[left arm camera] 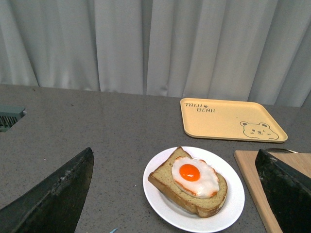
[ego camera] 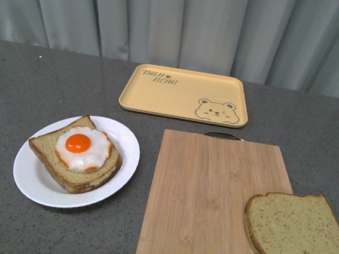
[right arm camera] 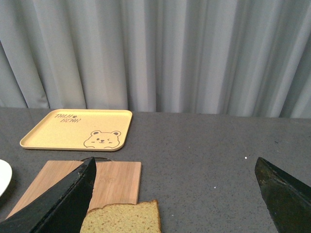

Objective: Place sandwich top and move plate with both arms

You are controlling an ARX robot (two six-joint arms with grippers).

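Observation:
The sandwich top point(ego camera: 296, 230), a plain tan-brown bread slice, lies at the near right corner of a wooden cutting board point(ego camera: 211, 197); it also shows in the right wrist view point(right arm camera: 121, 218). The white plate point(ego camera: 39, 185) sits left of the board and holds a bread slice with a fried egg point(ego camera: 83, 147); both show in the left wrist view point(left arm camera: 233, 206). Neither arm shows in the front view. My left gripper point(left arm camera: 177, 187) is open, its fingers well above the table. My right gripper point(right arm camera: 175, 194) is open and empty, above the bare table beside the sandwich top.
A yellow tray with a bear drawing point(ego camera: 184, 93) lies at the back of the grey table. Grey curtains point(ego camera: 180, 20) hang behind it. A small grey-green vent point(left arm camera: 9, 117) shows at the table's far left in the left wrist view.

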